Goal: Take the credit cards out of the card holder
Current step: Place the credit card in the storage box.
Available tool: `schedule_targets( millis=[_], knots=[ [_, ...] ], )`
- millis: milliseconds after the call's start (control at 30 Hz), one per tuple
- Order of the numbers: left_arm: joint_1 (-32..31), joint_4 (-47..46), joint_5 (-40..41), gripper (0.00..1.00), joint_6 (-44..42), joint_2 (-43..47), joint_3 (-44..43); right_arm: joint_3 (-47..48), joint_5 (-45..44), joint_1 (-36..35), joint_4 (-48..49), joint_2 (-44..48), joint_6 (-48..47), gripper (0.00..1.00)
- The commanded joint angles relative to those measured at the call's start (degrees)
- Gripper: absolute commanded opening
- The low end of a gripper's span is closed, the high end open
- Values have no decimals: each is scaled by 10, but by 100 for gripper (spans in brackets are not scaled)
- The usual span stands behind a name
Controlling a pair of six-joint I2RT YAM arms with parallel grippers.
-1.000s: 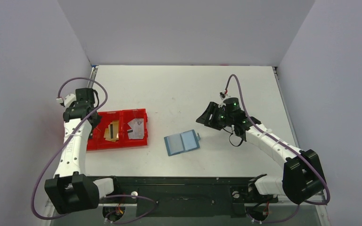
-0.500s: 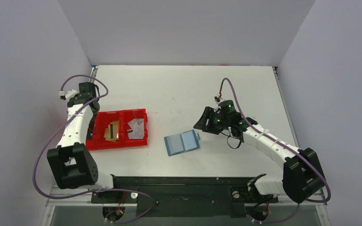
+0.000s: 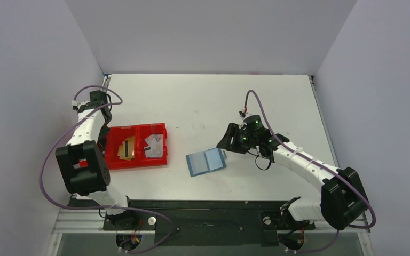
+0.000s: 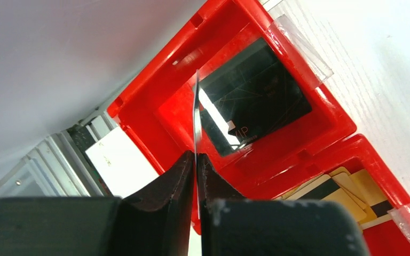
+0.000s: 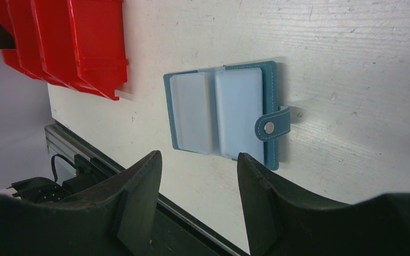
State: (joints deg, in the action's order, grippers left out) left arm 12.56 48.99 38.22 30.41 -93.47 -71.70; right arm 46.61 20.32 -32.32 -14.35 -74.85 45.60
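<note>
From the top view I have the card holder lying open on the table just below and to the near side of my right gripper, which hovers by its tab edge. The red tray sits well off to that gripper's left, under the left arm. I can make out a gold card in the tray's middle compartment and a pale grey card in the one nearest the holder. On the left wrist camera, the left gripper has its fingers pressed together on a thin card, seen edge-on and standing straight out from the tips. Beyond those tips, in the tray compartment below, a dark card lies flat, and "VIP" is the only writing on it I can read. More gold cards lie in the next compartment, off to the gripper's right. On the right wrist camera, the right gripper's fingers stand spread with nothing between them, and the holder lies directly ahead of them. Both clear sleeves facing me look empty, and the snap tab hangs loose. I see no brand on the holder. I judge the job barely begun. The cards I can see are still to be sleeved, and what remains is to put them in the holder, starting with the pinched one. I can't tell whether any sleeve underneath hides another.
</note>
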Motion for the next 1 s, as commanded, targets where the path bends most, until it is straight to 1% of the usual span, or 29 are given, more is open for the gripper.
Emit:
schedule_targets(
  millis=[0, 100, 133, 167, 300, 433, 500, 600, 800, 900, 933, 967],
  knots=[
    [16, 0, -43, 10, -15, -7, -30, 19, -12, -3, 2, 6, -12, 50],
    [18, -8, -60, 25, -21, 0, -25, 21, -12, -4, -1, 8, -17, 50],
    [18, -8, -62, 28, -22, 4, -24, 22, -12, -4, -2, 8, -18, 50],
    [18, -10, -64, 33, -24, 6, -24, 23, -12, -4, -2, 9, -20, 51],
    [18, -14, -75, 40, -27, 20, -22, 23, -13, -5, -4, 9, -22, 51],
    [16, -17, -90, 43, -34, 48, -20, 23, -21, -11, -6, 8, -25, 51],
    [11, -30, -113, 44, -41, 71, -4, 26, -29, -16, -9, 7, -29, 51],
    [-2, -56, -173, 45, -55, 104, 14, 35, -49, -25, -19, -1, -36, 51],
    [-69, -68, -265, 46, -51, 163, 33, 65, -99, -68, -36, -22, -44, 51],
    [-111, -86, -314, 46, -37, 195, 64, 84, -123, -90, -44, -36, -48, 51],
    [-116, -95, -336, 46, -34, 200, 70, 88, -136, -101, -46, -43, -49, 50],
    [-145, -99, -347, 46, -30, 207, 82, 96, -144, -107, -49, -46, -50, 50]
  ],
)
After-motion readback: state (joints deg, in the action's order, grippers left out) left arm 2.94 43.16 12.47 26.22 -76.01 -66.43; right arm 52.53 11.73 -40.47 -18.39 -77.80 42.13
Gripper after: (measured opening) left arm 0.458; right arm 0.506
